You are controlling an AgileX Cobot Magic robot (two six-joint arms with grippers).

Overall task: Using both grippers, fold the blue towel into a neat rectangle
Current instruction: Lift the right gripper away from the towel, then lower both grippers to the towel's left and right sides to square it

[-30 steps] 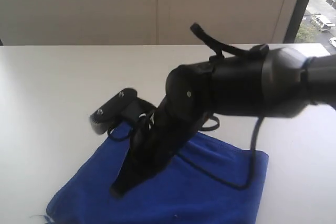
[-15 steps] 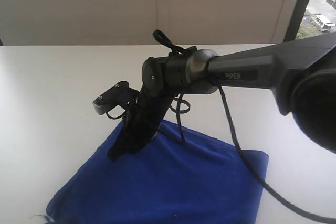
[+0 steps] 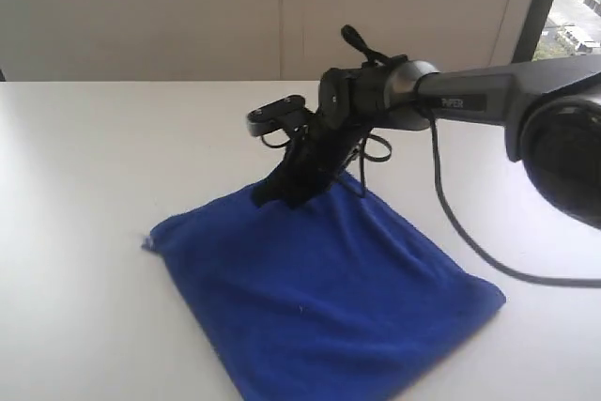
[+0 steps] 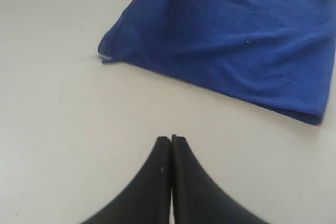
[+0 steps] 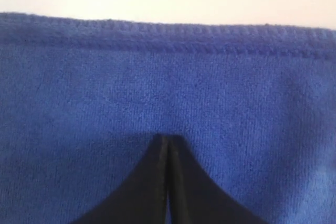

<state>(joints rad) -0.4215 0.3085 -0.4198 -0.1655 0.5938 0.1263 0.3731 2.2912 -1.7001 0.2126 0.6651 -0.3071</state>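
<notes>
the exterior view looks down across the white table (image 3: pixel 84 185) toward a wall (image 3: pixel 141 16), blue towel (image 3: pixel 329 298) at lower centre, window (image 3: pixel 575 7) at upper right. the left wrist view sits well above bare table, facing the towel from farther off. the right wrist view hangs very close over it. all three share the towel.

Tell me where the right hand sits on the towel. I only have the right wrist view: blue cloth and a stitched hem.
Observer: The right hand is tipped down onto the towel at the edge farthest from the exterior camera.
Operator: Left hand?
Observer: The left hand is shut, over bare table, clear of the towel.
Operator: Towel flat?
Observer: It lies flat, skewed to the table's edge, with a white tag at one corner.
</notes>
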